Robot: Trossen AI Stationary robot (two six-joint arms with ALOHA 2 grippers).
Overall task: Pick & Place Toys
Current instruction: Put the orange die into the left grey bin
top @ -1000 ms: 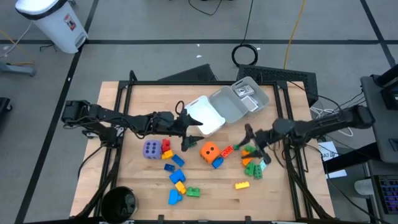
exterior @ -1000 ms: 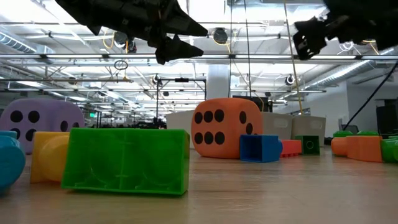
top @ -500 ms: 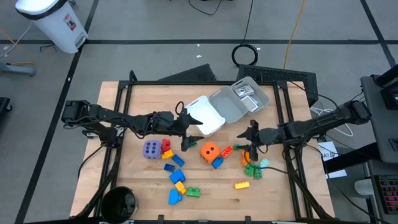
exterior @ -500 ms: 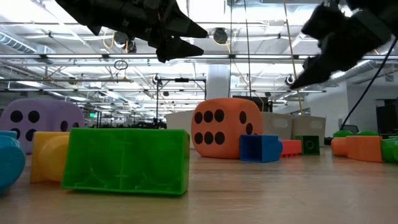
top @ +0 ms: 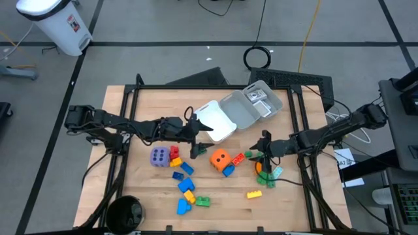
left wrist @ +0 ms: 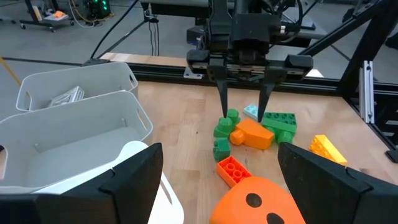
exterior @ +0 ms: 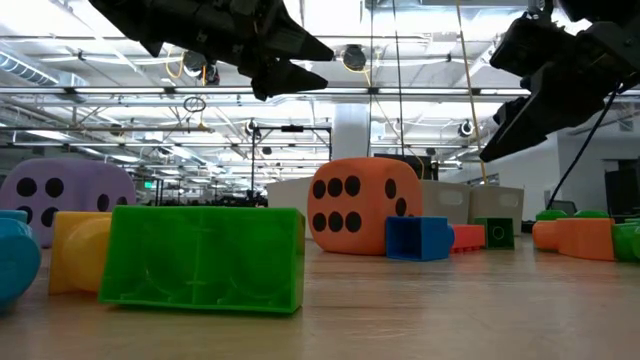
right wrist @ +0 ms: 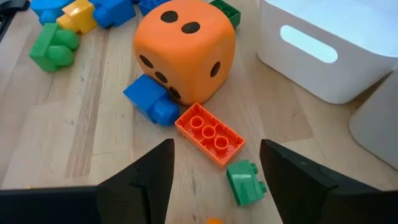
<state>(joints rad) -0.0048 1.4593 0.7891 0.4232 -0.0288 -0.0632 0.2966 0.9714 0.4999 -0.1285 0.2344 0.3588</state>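
Note:
Many small bricks lie on the wooden table. An orange die (top: 220, 158) stands mid-table with a blue brick (right wrist: 149, 99) and an orange brick (right wrist: 209, 134) beside it. A purple die (top: 159, 156) stands to its left. My right gripper (top: 263, 151) is open and points down just above a cluster of green bricks (top: 264, 176) and an orange piece (left wrist: 252, 134); it also shows in the left wrist view (left wrist: 244, 112). My left gripper (top: 202, 135) is open and empty, above the table beside the white tray (top: 215, 121).
A second, greyish tray (top: 251, 106) with something inside it stands behind the white one. Blue, yellow and green bricks (top: 186, 189) lie toward the near edge, and a yellow brick (top: 254, 193) lies near right. A black round thing (top: 124, 212) sits at the near left corner.
My right gripper has come down toward the cluster of green and orange bricks and has turned its fingers downward. My left gripper has kept still.

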